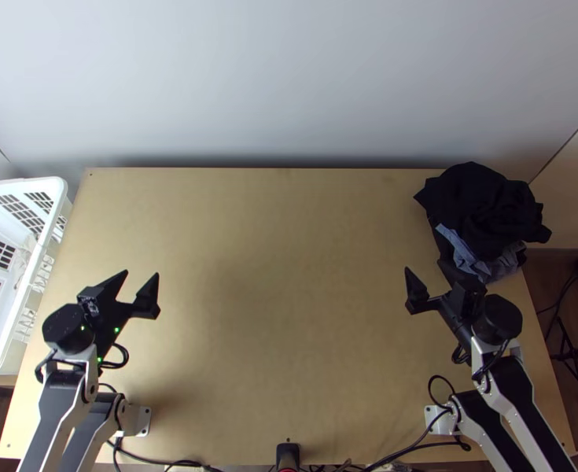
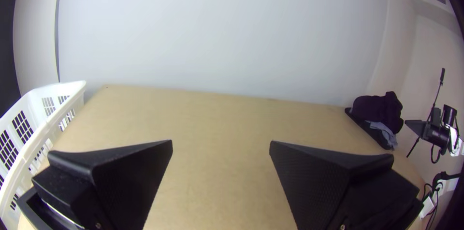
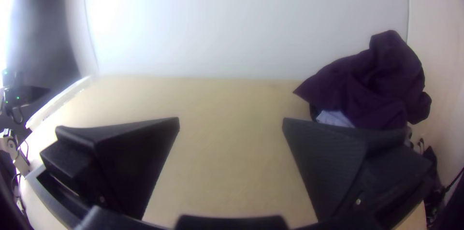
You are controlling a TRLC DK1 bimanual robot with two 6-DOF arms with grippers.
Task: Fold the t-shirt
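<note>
Landmark: the wooden table (image 1: 289, 315); all positions are relative to it.

Left gripper (image 1: 141, 275) is hanging over the table's left part, its two fingers standing wide apart and pointing toward the table's far edge. In the left wrist view, table surface is showing between them. The claw is gripping nothing.

Right gripper (image 1: 430, 275) is hanging over the table's right part, just to the near side of the corner where the clothes are sitting. Same state: fingers spreading wide, tips pointing toward the table's far edge, claw gripping nothing.

Clothes are lying in a heap at the table's far right corner. Dark cloth (image 1: 485, 208) is sitting bunched on top, looking purple in the wrist views, and in the top view is bulging past the table's right edge. Blue-grey cloth (image 1: 465, 256) is poking out under it, on the table's near side of the heap. Which piece is the t-shirt: cannot tell, both are lying crumpled together.

White basket (image 1: 53, 193) is standing along the table's left edge. Black cables (image 1: 155, 460) are running along the table's near edge, and a small black device (image 1: 288, 455) is sitting at that edge's middle.
</note>
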